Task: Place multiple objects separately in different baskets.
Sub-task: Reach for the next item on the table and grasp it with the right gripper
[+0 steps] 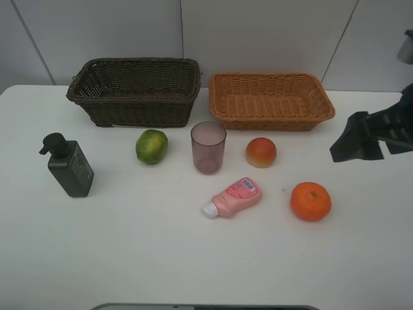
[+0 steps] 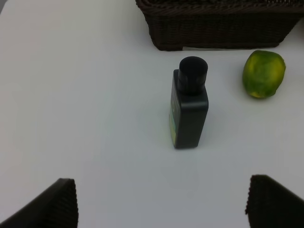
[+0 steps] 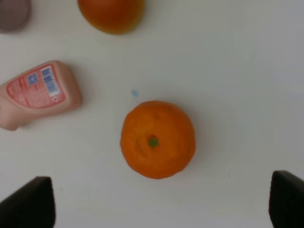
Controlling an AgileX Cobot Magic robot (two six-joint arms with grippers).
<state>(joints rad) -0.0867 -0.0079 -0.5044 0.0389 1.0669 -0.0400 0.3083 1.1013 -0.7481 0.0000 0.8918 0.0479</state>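
On the white table, the dark green pump bottle stands at the left, with the green round fruit, the mauve cup and the peach-like fruit in a row to its right. The pink white-capped bottle lies on its side. The orange sits front right. The dark brown basket and the orange-tan basket stand at the back, both empty. My right gripper is open above the orange. My left gripper is open, short of the pump bottle.
The right arm hangs over the table's right edge. The left wrist view shows the green fruit and the dark basket's wall. The right wrist view shows the pink bottle, the peach-like fruit and the cup's edge.
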